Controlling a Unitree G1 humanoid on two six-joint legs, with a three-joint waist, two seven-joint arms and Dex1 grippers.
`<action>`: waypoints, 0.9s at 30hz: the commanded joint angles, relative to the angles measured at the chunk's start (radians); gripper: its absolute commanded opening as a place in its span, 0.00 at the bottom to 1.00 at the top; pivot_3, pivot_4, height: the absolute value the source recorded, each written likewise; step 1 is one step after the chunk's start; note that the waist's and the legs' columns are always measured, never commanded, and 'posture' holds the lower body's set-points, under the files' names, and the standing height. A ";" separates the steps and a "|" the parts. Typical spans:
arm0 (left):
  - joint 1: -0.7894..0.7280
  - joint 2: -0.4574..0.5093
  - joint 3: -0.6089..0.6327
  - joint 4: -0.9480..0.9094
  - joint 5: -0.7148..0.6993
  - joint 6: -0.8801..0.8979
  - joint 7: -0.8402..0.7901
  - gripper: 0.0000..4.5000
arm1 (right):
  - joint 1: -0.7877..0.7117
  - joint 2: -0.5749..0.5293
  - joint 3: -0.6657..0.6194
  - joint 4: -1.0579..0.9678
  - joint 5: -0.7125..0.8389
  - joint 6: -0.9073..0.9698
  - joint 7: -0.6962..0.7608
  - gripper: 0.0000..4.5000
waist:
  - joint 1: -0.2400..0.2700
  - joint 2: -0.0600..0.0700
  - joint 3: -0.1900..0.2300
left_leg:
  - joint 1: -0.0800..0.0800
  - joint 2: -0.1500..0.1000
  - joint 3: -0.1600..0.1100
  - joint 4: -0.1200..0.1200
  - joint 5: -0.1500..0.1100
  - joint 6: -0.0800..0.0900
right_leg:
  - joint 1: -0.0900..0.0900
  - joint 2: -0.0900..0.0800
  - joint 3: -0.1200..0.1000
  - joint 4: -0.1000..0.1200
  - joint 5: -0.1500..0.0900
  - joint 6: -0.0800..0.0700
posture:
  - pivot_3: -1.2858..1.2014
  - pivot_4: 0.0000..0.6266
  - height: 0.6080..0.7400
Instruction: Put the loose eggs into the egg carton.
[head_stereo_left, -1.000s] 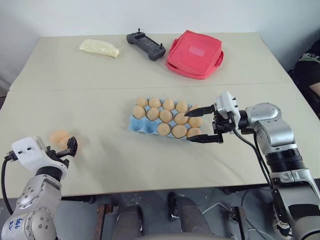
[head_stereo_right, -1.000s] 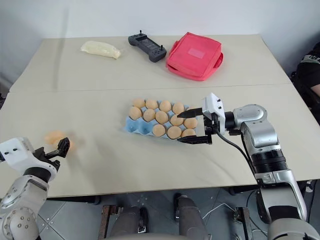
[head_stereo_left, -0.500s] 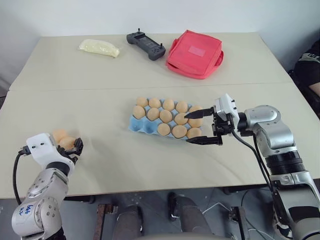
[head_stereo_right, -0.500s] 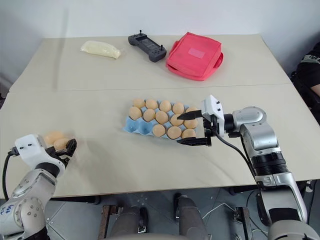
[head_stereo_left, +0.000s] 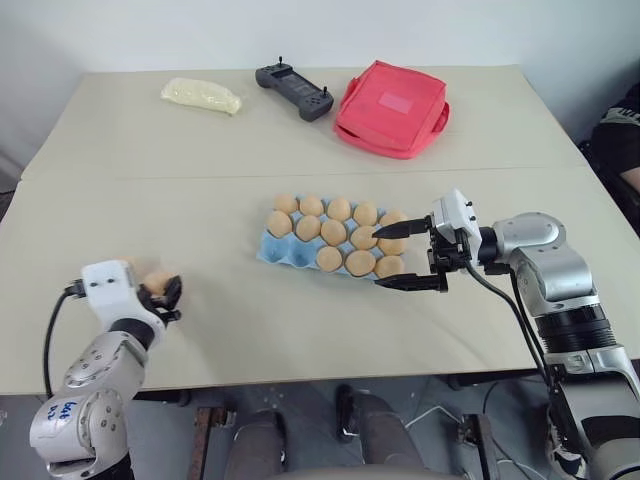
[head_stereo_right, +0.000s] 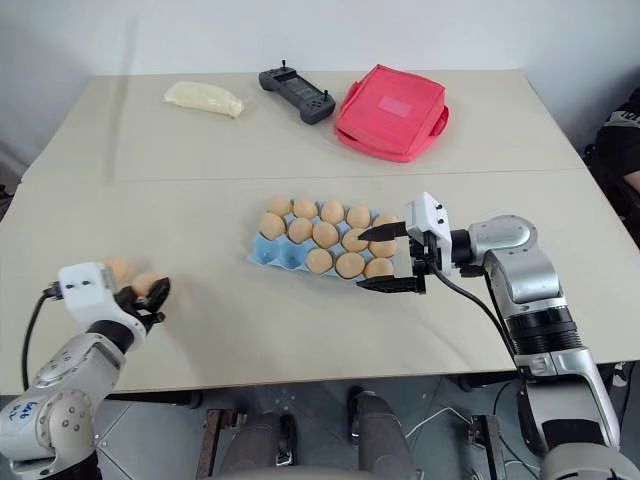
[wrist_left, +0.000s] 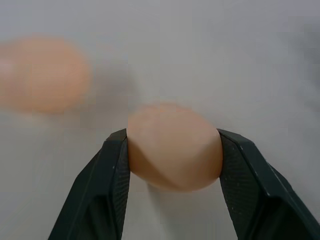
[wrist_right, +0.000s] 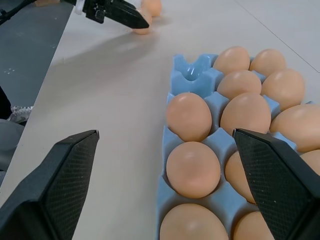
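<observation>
One loose egg (wrist_left: 174, 147) sits between the two black fingers (wrist_left: 107, 185) of the left gripper (head_stereo_left: 165, 293), both pads pressed against its sides, so the jaws are clamped on it; whether it has left the table (head_stereo_left: 300, 330) cannot be told. A second loose egg (wrist_left: 42, 75) lies just beside it on the tabletop. Both are well to the left of the egg carton (head_stereo_left: 280, 250), near the table's front left edge.

The egg carton, light blue and lidless, lies near the middle of the table with most cups filled by eggs (wrist_right: 189, 116). Two cups at its near left corner (wrist_right: 192, 71) stand empty. Right of the carton, at its end, hangs the right gripper (head_stereo_left: 405, 258), pointing leftward toward it, its jaws spread wide with nothing between them; one finger reaches over the carton's right-hand eggs, the other lies just off its front corner.

Far behind the carton lie a red pouch (head_stereo_left: 392, 95), a dark handheld controller (head_stereo_left: 292, 90) left of that, and a pale yellow lump (head_stereo_left: 201, 96) further left
</observation>
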 joint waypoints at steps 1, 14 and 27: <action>-0.056 0.033 -0.056 -0.035 -0.016 -0.049 -0.076 0.49 | 0.010 -0.019 -0.039 -0.047 0.016 -0.003 -0.015 1.00 | 0.001 0.000 0.000 | 0.000 0.000 -0.001 0.000 0.000 0.000 | 0.000 0.000 -0.001 0.000 0.000 0.000 | 0.52 0.24 1.00; -0.370 0.171 -0.371 0.232 0.025 -0.166 -0.445 0.49 | 0.140 -0.051 -0.111 -0.199 0.043 0.043 -0.117 1.00 | 0.001 0.000 0.000 | -0.001 0.000 0.000 0.000 0.000 -0.001 | 0.000 0.001 0.000 0.001 0.000 0.001 | 0.52 0.24 1.00; -0.497 0.170 -0.489 0.425 0.105 -0.257 -0.596 0.64 | 0.271 -0.072 -0.198 -0.335 0.092 0.066 -0.204 1.00 | 0.001 0.000 0.000 | -0.001 0.000 0.000 0.000 0.000 -0.001 | 0.000 0.001 0.000 0.000 0.000 0.001 | 0.52 0.24 1.00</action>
